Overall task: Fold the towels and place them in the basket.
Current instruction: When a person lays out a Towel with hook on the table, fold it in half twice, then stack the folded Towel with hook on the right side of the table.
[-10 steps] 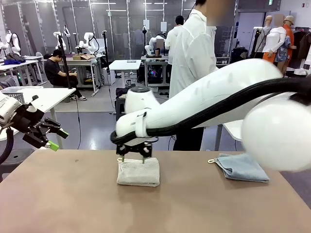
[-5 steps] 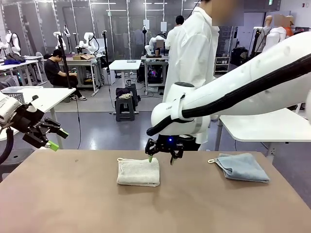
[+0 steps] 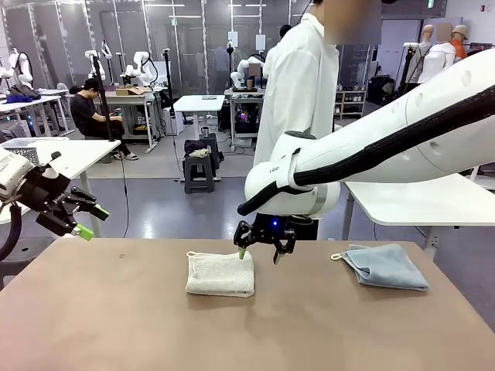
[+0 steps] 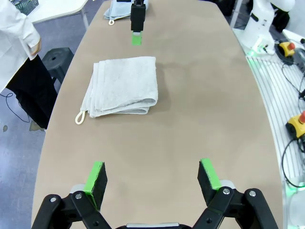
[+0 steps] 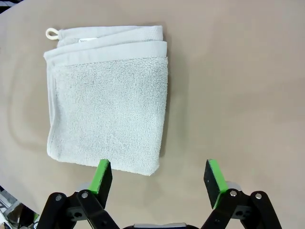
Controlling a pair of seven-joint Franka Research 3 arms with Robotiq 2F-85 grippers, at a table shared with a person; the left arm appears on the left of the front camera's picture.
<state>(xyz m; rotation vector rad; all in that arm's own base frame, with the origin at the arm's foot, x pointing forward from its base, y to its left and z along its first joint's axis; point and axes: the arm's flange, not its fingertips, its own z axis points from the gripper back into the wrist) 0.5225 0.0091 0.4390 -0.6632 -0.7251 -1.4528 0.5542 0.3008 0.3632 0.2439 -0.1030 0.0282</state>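
Two towels folded on the bench (image 3: pixel 116 325)

My right tool (image 3: pixel 261 252) hangs open beside the cream towel (image 3: pixel 221 273); left tool (image 3: pixel 80 219) open; my arm hides the person's legs.

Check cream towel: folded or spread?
Folded. The cream towel lies as a compact rectangle with stacked layered edges along one side.

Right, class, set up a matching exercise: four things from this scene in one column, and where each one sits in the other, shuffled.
Things:
1. cream towel
2. blue towel
3. left gripper
4. right gripper

Places:
A. folded near the table's right edge
B. open, above the table's left end
C. folded at the table's middle, loop at its far left corner
D. open, above the cream towel's right edge

Pairs: 1-C, 2-A, 3-B, 4-D
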